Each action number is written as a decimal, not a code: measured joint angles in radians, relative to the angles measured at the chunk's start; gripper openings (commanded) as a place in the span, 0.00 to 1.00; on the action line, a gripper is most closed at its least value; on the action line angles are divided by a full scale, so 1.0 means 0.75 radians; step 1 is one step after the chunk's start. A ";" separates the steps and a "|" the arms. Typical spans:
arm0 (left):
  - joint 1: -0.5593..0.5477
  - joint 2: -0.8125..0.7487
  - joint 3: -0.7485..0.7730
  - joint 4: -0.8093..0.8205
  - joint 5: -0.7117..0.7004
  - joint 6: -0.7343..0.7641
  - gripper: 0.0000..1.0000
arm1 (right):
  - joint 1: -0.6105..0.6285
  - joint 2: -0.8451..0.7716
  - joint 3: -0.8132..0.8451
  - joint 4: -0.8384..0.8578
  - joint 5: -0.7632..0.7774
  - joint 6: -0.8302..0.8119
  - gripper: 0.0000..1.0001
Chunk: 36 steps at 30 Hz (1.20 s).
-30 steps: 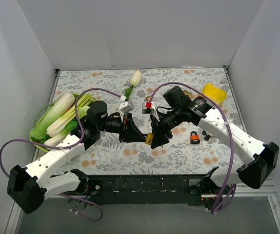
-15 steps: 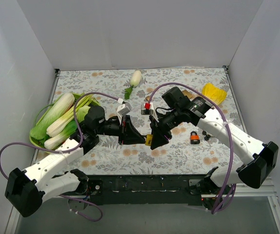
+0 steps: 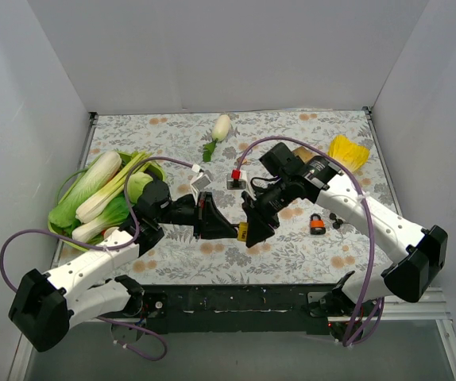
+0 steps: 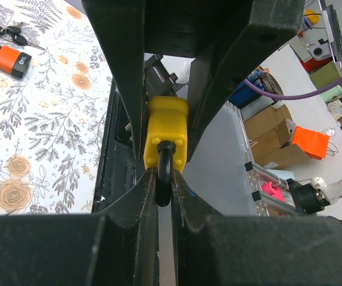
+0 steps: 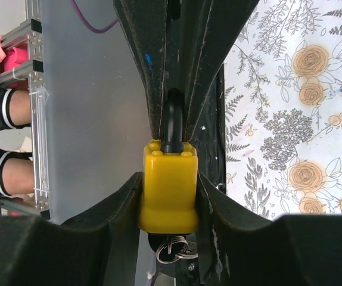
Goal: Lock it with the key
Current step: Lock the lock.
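The right gripper [image 5: 169, 179] clamps the yellow lock [image 5: 169, 199] by its body; the left gripper [image 4: 159, 182] pinches its shackle [image 5: 172, 122] (black). An orange lock [image 3: 317, 225], label unreadable, lies right of them on the tabletop [image 3: 291, 254].

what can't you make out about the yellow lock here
- Keyhole of the yellow padlock: in the right wrist view its bottom face is turned away; only a key ring shows below.
- Shackle: in both wrist views the left jaws cover its bend, and locked or not is unclear.
- Top view: both arms' jaws hide part of it.
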<state>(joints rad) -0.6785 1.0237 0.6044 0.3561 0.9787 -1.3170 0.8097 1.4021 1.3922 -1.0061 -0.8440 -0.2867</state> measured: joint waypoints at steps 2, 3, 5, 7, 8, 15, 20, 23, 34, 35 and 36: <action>-0.005 -0.003 -0.012 0.018 0.005 -0.013 0.00 | 0.008 0.001 0.000 -0.010 0.001 0.002 0.01; -0.009 -0.004 -0.014 0.021 0.007 -0.018 0.00 | 0.012 0.001 0.000 -0.016 -0.001 0.004 0.01; -0.015 -0.013 -0.022 0.023 0.006 -0.022 0.00 | 0.017 0.001 0.000 -0.023 -0.005 0.005 0.01; -0.018 -0.028 -0.026 0.012 0.002 -0.020 0.00 | 0.024 0.001 0.000 -0.023 -0.006 0.002 0.01; -0.018 -0.039 -0.027 -0.001 0.001 -0.017 0.00 | 0.027 0.001 0.000 -0.023 -0.007 -0.001 0.01; 0.011 -0.154 -0.016 -0.123 -0.050 0.079 0.05 | -0.002 -0.024 -0.001 0.061 -0.055 -0.061 0.01; 0.034 -0.178 0.060 -0.227 -0.070 0.180 0.17 | -0.027 -0.067 -0.001 0.132 -0.078 -0.121 0.01; 0.050 -0.178 0.097 -0.289 -0.065 0.214 0.29 | -0.036 -0.090 -0.005 0.148 -0.067 -0.167 0.01; 0.072 -0.171 0.232 -0.546 -0.032 0.369 0.43 | -0.042 -0.099 -0.011 0.195 -0.044 -0.262 0.01; 0.080 -0.172 0.242 -0.562 -0.032 0.386 0.41 | -0.042 -0.099 -0.011 0.194 -0.044 -0.267 0.01; 0.091 -0.174 0.249 -0.576 -0.032 0.402 0.39 | -0.042 -0.099 -0.011 0.192 -0.043 -0.272 0.01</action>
<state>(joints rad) -0.6106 0.8932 0.7914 -0.0757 0.9546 -1.0157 0.7780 1.3281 1.3842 -0.8623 -0.8764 -0.4904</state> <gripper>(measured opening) 0.434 0.425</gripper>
